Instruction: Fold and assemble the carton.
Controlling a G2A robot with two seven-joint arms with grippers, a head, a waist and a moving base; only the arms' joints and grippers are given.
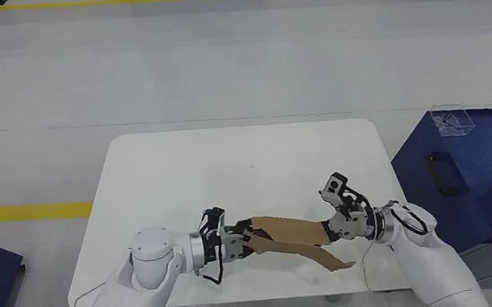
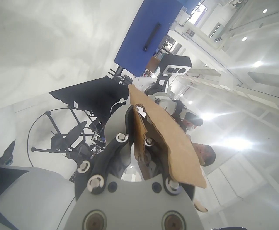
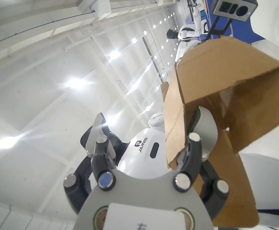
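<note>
Carton (image 1: 286, 233): partly opened-out brown cardboard, stretched between both grippers, lifted above the table (image 1: 184, 169).
Left gripper (image 1: 243, 241): clamped on the carton's nearer end.
Right gripper (image 1: 330, 232): fingers spread, one tucked under a folded flap.

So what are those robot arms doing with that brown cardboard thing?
The robot is holding a brown carton up between its two arms, over the near edge of the white table. The left gripper is pinching one end of it. The right gripper is open at the other end, with one finger tucked in under a folded flap. The carton is only partly folded, not a box yet.
</note>
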